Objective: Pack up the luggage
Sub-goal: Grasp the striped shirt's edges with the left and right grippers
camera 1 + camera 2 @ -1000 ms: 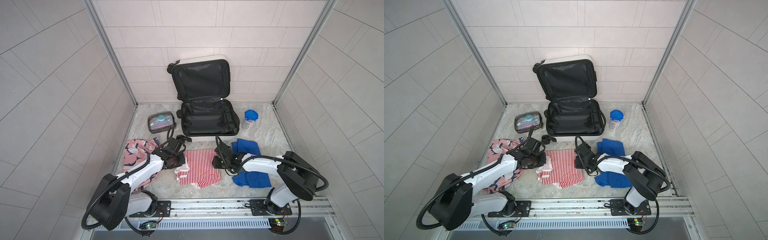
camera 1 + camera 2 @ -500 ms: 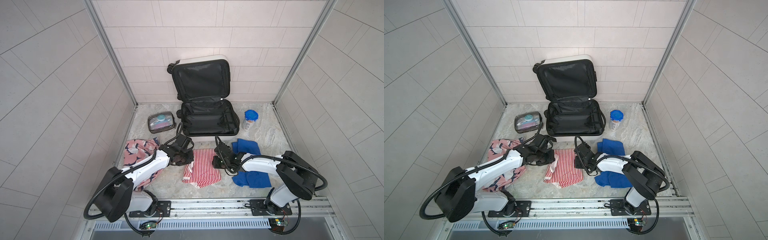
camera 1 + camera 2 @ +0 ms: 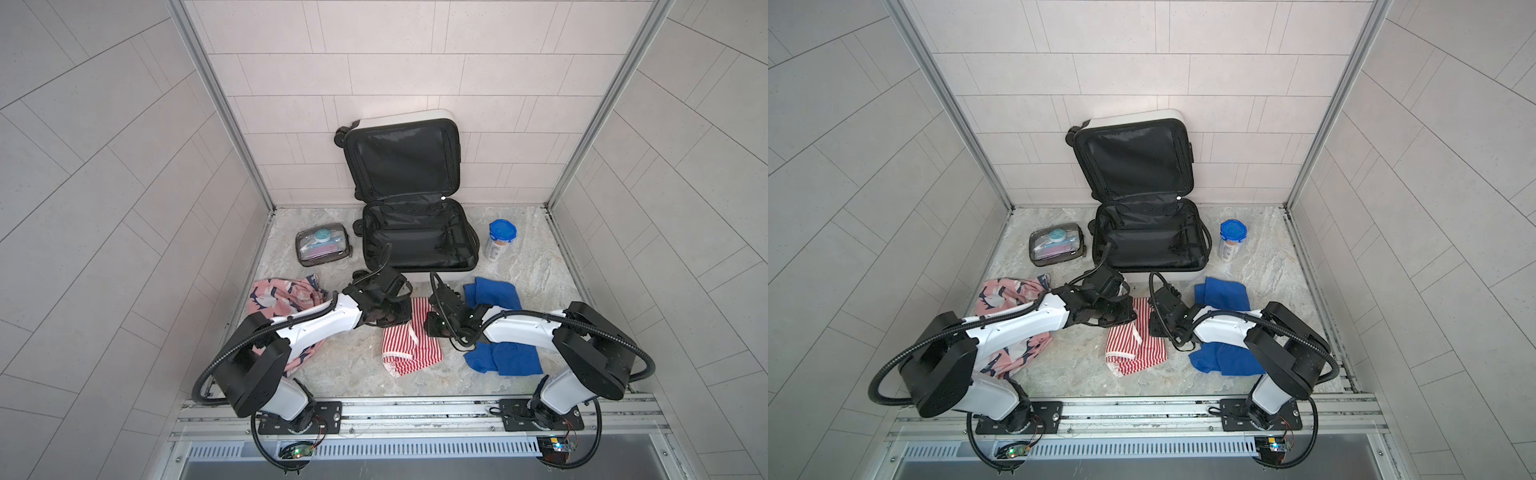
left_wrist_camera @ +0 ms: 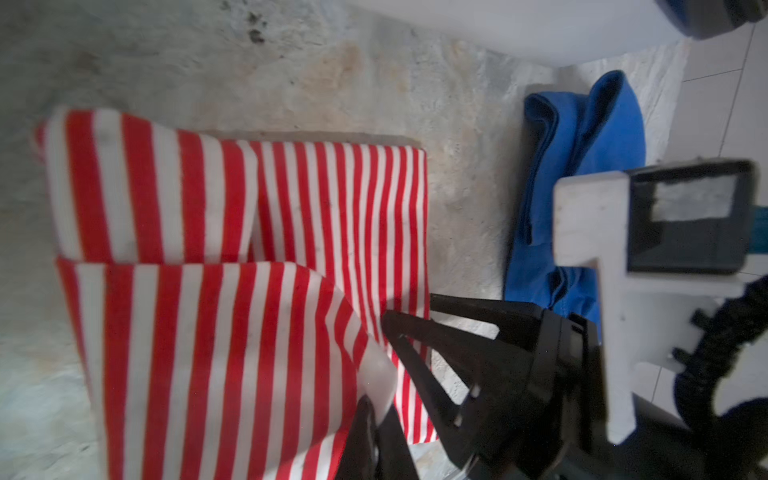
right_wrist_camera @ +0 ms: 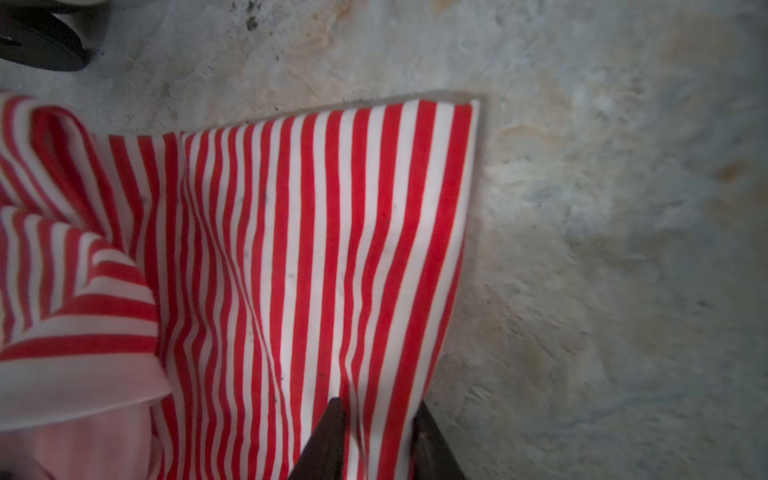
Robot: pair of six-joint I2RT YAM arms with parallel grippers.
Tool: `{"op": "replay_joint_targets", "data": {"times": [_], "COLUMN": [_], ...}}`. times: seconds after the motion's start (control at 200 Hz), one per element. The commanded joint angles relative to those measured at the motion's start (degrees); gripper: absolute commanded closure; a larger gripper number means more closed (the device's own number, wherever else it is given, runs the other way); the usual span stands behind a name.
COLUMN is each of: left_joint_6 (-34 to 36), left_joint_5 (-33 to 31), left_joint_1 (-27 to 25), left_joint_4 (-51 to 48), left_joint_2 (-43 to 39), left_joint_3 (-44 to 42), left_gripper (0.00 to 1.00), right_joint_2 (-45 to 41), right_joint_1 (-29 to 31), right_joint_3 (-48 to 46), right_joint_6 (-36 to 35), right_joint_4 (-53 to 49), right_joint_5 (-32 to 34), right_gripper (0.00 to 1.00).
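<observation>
The luggage (image 3: 401, 162) (image 3: 1133, 166), white-shelled with black lining, lies open against the back wall with its lid upright. In front of it a red-and-white striped cloth (image 3: 409, 353) (image 3: 1133, 353) lies folded on the floor. My left gripper (image 3: 404, 318) (image 4: 376, 409) is shut on the cloth's white hem, which it holds lifted over the rest of the cloth (image 4: 208, 332). My right gripper (image 3: 430, 328) (image 5: 378, 419) sits at the cloth's right edge. Its jaws are closed on a pucker of the striped fabric (image 5: 311, 249).
A clear toiletry pouch (image 3: 322, 249) lies left of the luggage and a blue-lidded jar (image 3: 500, 239) stands to its right. A blue cloth (image 3: 494, 295) lies under my right arm. A pink patterned garment (image 3: 282, 295) lies under my left arm.
My left gripper has moved right with the cloth's left side, folding it over into a narrower shape. My right gripper has stayed on the cloth's right edge.
</observation>
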Motion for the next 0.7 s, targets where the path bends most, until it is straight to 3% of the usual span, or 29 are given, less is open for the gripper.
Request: {"op": "replay_joint_targets", "data": {"times": [0.0, 0.095, 0.17, 0.405, 0.585, 0.695], "left_joint_6": [-1.7, -1.2, -0.4, 5.1, 10.4, 11.8], "left_joint_5": [0.9, 0.7, 0.7, -3.4, -15.6, -19.8], "left_joint_1": [-0.6, -0.7, -0.7, -0.7, -0.1, 2.3], "left_joint_4": [3.1, 3.6, 3.5, -5.3, -21.4, -27.9], "left_joint_2": [3.7, 5.3, 5.5, 0.6, -4.3, -6.5], "left_joint_3": [0.4, 0.3, 0.7, 5.3, 10.4, 8.7], "left_gripper": [0.81, 0.51, 0.38, 0.35, 0.32, 0.28], "right_joint_2": [-0.6, -1.0, -1.2, -2.7, -2.7, -3.0], "right_joint_1": [-0.1, -0.2, -0.3, -0.8, -0.8, -0.7], "right_joint_3": [-0.1, -0.4, -0.6, -1.0, -0.7, -0.7], "right_joint_6": [0.3, 0.3, 0.4, 0.4, 0.4, 0.3], "right_joint_4": [-2.0, -2.2, -2.6, -2.9, -2.8, -2.9], "right_joint_5": [0.5, 0.5, 0.4, 0.8, 0.1, 0.1], "right_gripper": [0.66, 0.62, 0.57, 0.39, 0.31, 0.29]}}
